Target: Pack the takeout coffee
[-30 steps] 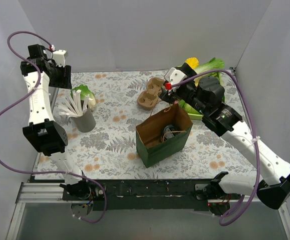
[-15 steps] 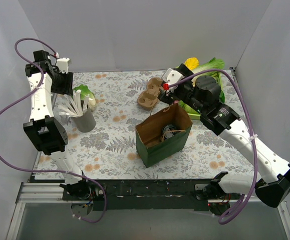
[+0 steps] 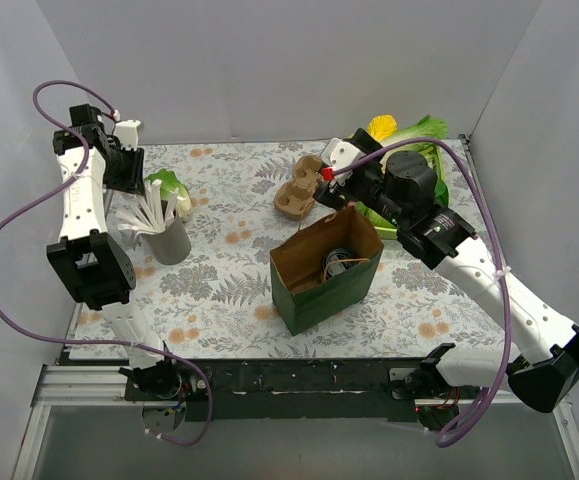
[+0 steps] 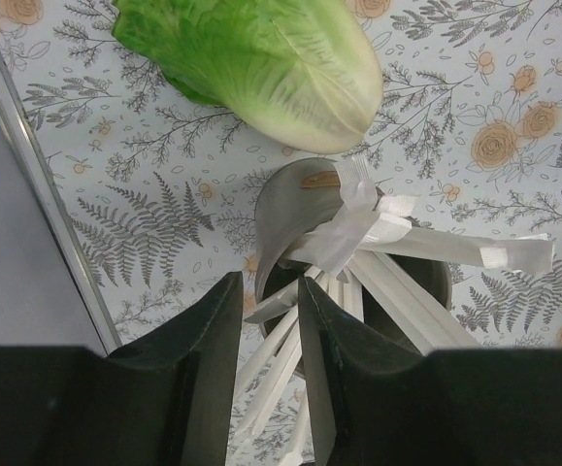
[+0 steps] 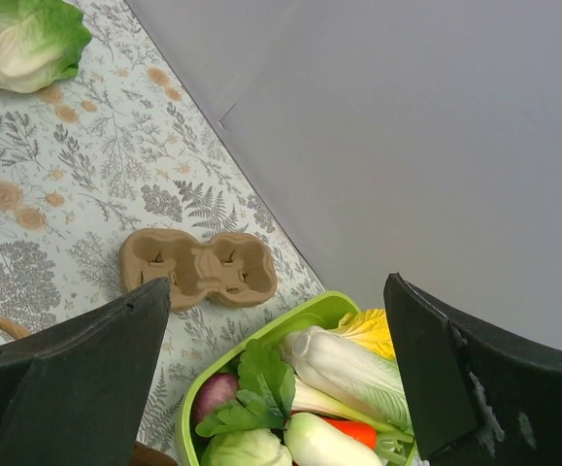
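A green paper bag (image 3: 314, 292) with a brown inside stands open in the middle of the table. A dark round shape (image 3: 339, 262) lies inside it and looks like the takeout coffee's black lid; the white cup itself does not show. My right gripper (image 3: 327, 188) hangs wide open and empty just behind the bag's far rim, near the brown cardboard carrier (image 3: 297, 192). In its wrist view the right gripper (image 5: 276, 283) frames the carrier (image 5: 198, 270). My left gripper (image 3: 129, 170) is high at the far left, its jaws closing on a white utensil, above the grey utensil cup (image 4: 290, 209).
The grey cup of white utensils (image 3: 169, 238) stands at the left with a lettuce head (image 3: 166, 184) behind it. A green tray of vegetables (image 3: 394, 228) sits at the back right, also in the right wrist view (image 5: 300, 316). Grey walls close in the back and sides.
My right gripper has barely moved. My left arm has moved slightly down. The bag and the other things have not moved.
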`<state>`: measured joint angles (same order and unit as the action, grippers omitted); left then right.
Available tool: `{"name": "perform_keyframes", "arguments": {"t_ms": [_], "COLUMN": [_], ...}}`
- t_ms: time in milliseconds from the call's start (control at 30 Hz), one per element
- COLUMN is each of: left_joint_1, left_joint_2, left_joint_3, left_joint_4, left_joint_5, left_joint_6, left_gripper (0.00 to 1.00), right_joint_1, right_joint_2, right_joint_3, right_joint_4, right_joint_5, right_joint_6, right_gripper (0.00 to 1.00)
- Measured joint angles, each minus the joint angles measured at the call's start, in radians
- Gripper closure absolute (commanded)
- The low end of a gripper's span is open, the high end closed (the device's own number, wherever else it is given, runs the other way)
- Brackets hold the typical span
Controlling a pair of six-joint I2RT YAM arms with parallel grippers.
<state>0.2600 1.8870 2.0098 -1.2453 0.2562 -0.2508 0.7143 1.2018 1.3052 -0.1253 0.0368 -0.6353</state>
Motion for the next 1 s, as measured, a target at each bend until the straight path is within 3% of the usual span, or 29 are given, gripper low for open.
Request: {"name": "perform_keyframes", "arguments": {"t_ms": [100, 167, 367, 600, 1000], "left_joint_1": [0.000, 0.000, 0.000, 0.000, 0.000], "left_joint_2": [0.000, 0.000, 0.000, -0.023, -0.147], "left_joint_3": [-0.011, -0.010, 0.032, 0.272, 0.373], "left_joint_4": [0.000, -0.001, -0.024, -0.067, -0.088], "left_joint_5": [0.006, 0.015, 0.025, 0.043, 0.026], "left_joint_6": [-0.004, -0.006, -0.019, -0.056, -0.069], "left_gripper": [0.93, 1.00, 1.00, 1.00, 1.00], "right_joint_1": [0.000, 0.000, 0.000, -0.001, -0.001], "right_joint_2": [0.003, 0.005, 0.005, 0.032, 0.112], "right_joint_3": [0.000, 0.000, 0.000, 0.022, 0.097], "right_joint_4": [0.000, 0.000, 0.000, -0.009, -0.037], "right_joint_5": [-0.003, -0.003, -0.003, -0.002, -0.006], "right_joint_6": [-0.001, -0.001, -0.004, -0.020, -0.023], "right_gripper": [0.02, 0.02, 0.02, 0.02, 0.02]}}
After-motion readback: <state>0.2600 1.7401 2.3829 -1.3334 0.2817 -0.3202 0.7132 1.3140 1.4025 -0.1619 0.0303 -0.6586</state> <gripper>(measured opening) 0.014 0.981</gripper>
